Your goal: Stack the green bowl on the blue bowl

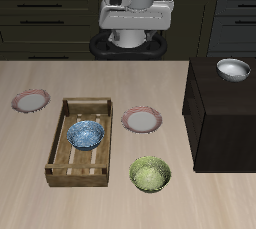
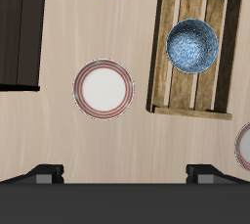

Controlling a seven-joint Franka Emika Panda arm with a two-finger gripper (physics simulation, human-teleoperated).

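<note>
Nearest the table's front edge we find the green bowl [image 1: 150, 174], small and round, its yellow-green surface mottled with a pale marbled pattern. It sits directly on the light wood-grain table [image 1: 30, 153], just beside the front corner of a slatted wooden crate [image 1: 57, 153].

Inside that crate, resting on the slats toward its back half, we see the blue bowl [image 1: 86, 134], round, blue with white speckles, about the same size as the green one. The two bowls are apart, with the crate's wall between them.

A little farther back, just beside the crate, lies a flat round plate [image 1: 142, 121] with a pink rim and pale centre. A second plate of the same kind [image 1: 31, 100] lies on the crate's other side, near the table's edge.

Off to the side stands a dark, boxy cabinet [image 1: 225, 123], and on its top, toward the back, a plain white-grey bowl [image 1: 234, 69].

Farthest back, the pincer [image 2: 124, 174] shows in the wrist view as two dark fingertips [image 2: 44, 175] set wide apart, spread fully and holding nothing, high above the table.
</note>
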